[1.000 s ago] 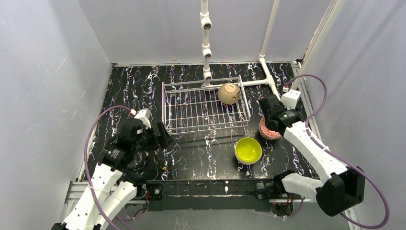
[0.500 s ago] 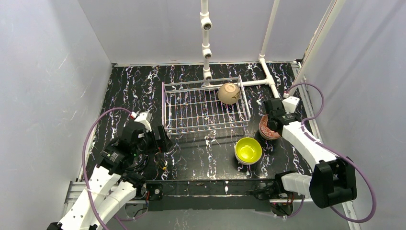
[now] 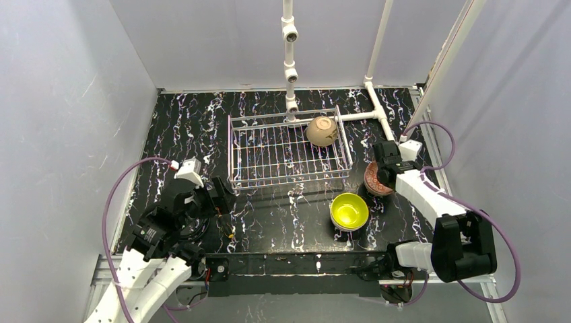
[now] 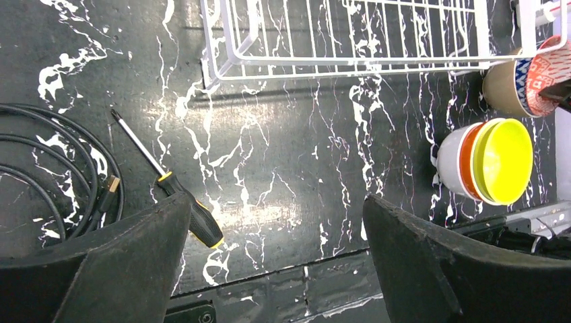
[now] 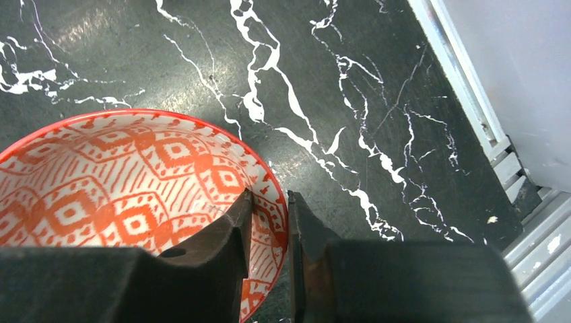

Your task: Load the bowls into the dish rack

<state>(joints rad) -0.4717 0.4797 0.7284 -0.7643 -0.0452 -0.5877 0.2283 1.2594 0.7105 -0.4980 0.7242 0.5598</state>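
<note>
The white-wire dish rack stands mid-table and holds one beige-brown bowl upside down at its far right. A stack with the yellow-green bowl on top sits in front of it; the left wrist view shows white and orange bowls beneath it. Right of the rack is a second stack topped by an orange-and-white patterned bowl. My right gripper is shut on that bowl's right rim, one finger inside and one outside. My left gripper is open and empty, near the rack's front left corner.
A yellow-and-black screwdriver and a coiled black cable lie on the table at the near left. A white pipe frame rises behind the rack. Grey walls enclose the table; a metal rail runs along the right edge.
My left arm has moved only slightly. My right gripper has shifted slightly and settled lower onto the patterned bowl's rim. The bowls have not moved.
</note>
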